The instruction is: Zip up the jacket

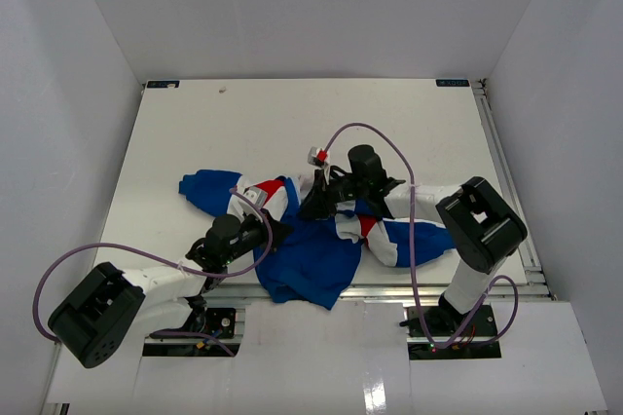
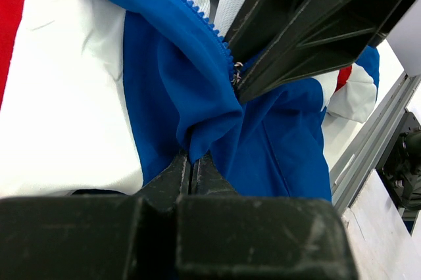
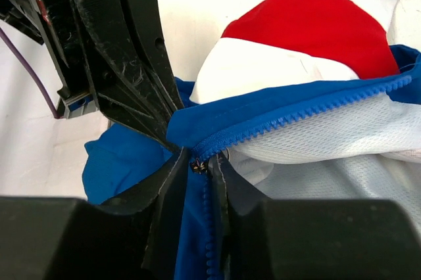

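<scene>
Left pincer (image 2: 194, 159) clamps jacket (image 1: 311, 261) fabric at eight o'clock from right pincer (image 3: 201, 159), which straddles the slider (image 3: 197, 166), grip unclear. Best pinch squarely, then pull along taut teeth (image 3: 296, 119).

A white worktop (image 1: 292, 123) carries one crumpled blue, white and red jacket (image 1: 302, 264). It lies near the front edge, with one sleeve stretched left and one right.
</scene>
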